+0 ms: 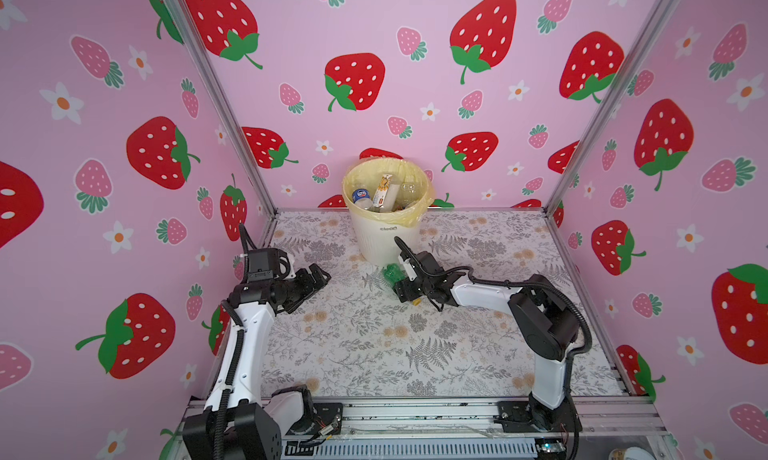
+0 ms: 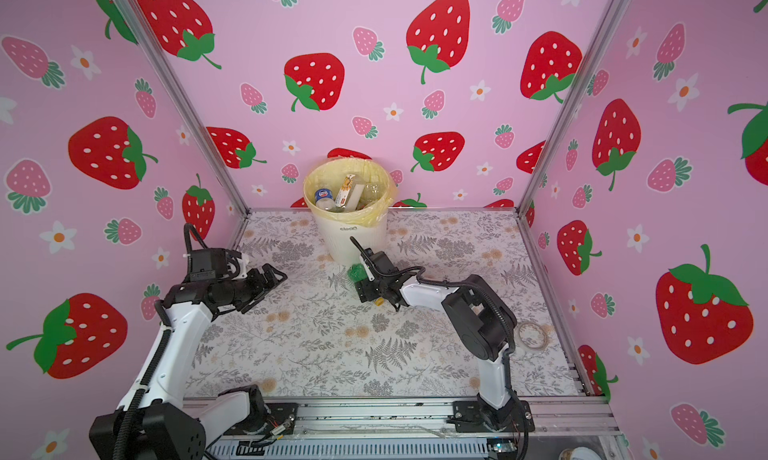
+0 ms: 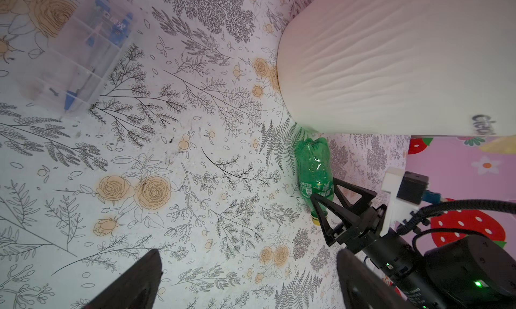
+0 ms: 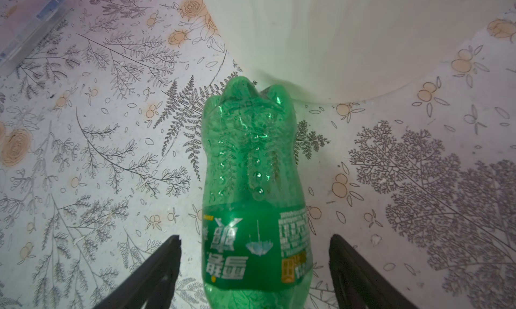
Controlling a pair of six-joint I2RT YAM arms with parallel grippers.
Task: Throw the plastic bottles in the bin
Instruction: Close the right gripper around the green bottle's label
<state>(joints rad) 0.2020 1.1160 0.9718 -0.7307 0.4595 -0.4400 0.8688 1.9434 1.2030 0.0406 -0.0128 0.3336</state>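
A green plastic bottle [image 1: 392,273] [image 2: 356,272] [image 3: 314,170] [image 4: 251,168] with a yellow cap [image 3: 317,222] lies on the table, its base against the foot of the bin [image 1: 384,239] [image 2: 353,241] [image 3: 391,56] [image 4: 335,28]. My right gripper [image 1: 401,281] [image 2: 365,285] [image 4: 254,237] straddles its labelled part. The jaws are open, with a gap on each side of the bottle. Other plastic bottles [image 1: 382,191] [image 2: 345,191] lie inside the yellow-lined bin. At the left, my left gripper [image 1: 322,277] [image 2: 278,275] [image 3: 248,253] hangs open and empty over bare table.
A clear plastic box [image 3: 81,50] [image 4: 30,28] holding blue items lies on the table left of the bin. A roll of tape [image 2: 532,335] sits near the table's right edge, behind the right arm. Strawberry-print walls close in three sides.
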